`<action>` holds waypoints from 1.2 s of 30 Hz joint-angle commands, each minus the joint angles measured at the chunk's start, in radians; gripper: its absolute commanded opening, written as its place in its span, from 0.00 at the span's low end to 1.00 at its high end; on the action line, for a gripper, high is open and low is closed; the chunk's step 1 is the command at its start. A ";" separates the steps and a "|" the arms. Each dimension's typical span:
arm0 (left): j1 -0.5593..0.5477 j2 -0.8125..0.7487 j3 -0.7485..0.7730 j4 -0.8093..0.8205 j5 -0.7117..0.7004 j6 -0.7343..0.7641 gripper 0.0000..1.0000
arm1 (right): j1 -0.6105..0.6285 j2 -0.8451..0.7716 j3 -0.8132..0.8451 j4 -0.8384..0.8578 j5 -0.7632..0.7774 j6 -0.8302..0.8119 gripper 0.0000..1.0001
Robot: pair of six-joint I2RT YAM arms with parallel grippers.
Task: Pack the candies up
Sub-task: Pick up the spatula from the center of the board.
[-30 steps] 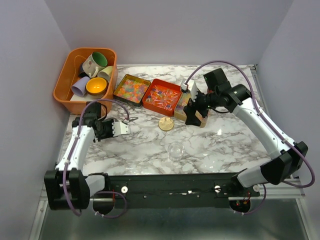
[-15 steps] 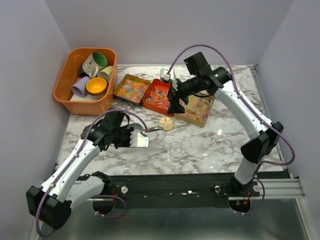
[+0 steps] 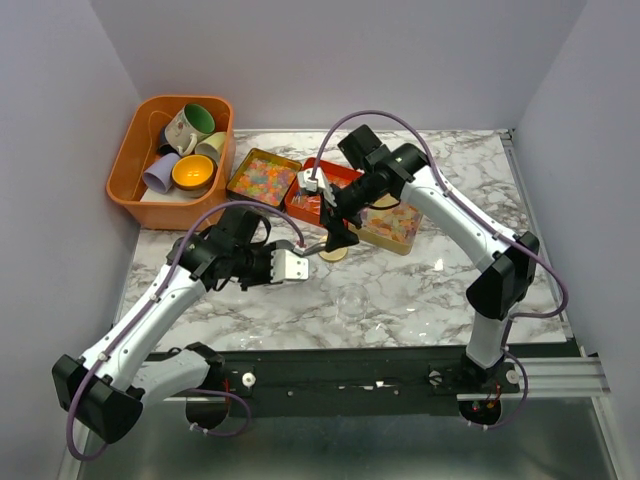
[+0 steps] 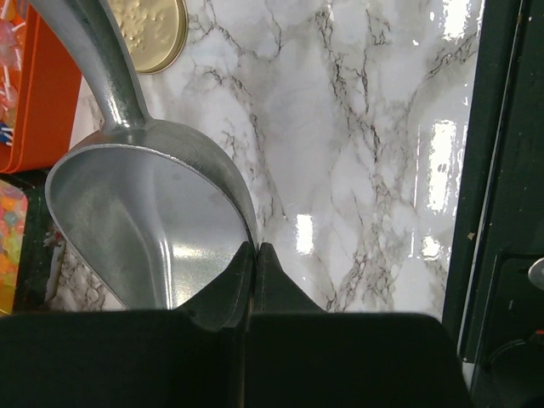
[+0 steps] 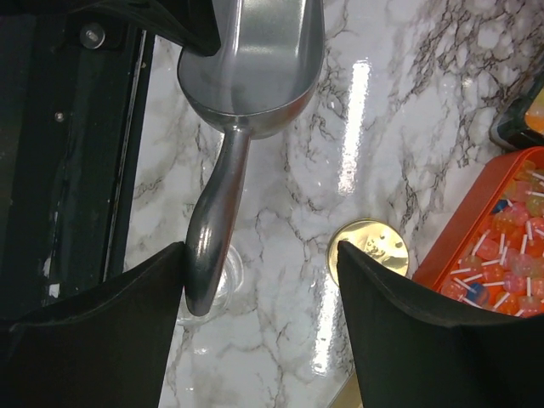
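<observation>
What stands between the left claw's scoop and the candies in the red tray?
The right claw, open around the scoop handle, sits on the line from the left claw to the red tray. The gold disc lies on the table just before that tray. The candies themselves are uncovered.

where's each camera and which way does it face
Top external: above, behind the bases, facing down at the table; left gripper and right gripper show.
Left wrist: on that arm, facing down at the scoop; shut fingers show.
Right wrist: on that arm, facing the scoop's handle; open fingers show.
Both wrist views share scoop and gold disc.
</observation>
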 commanded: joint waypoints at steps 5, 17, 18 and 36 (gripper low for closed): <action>-0.029 0.007 0.029 0.014 0.007 -0.060 0.00 | 0.036 0.038 0.023 -0.031 -0.028 -0.030 0.72; -0.035 -0.003 0.036 0.083 0.002 -0.099 0.00 | 0.053 0.055 0.014 -0.014 -0.017 -0.001 0.42; -0.035 -0.007 0.032 0.089 0.004 -0.099 0.00 | 0.054 0.057 0.011 -0.012 -0.016 0.002 0.38; 0.174 -0.120 0.067 0.317 -0.162 -0.655 0.84 | -0.085 -0.170 -0.150 -0.012 0.053 0.005 0.01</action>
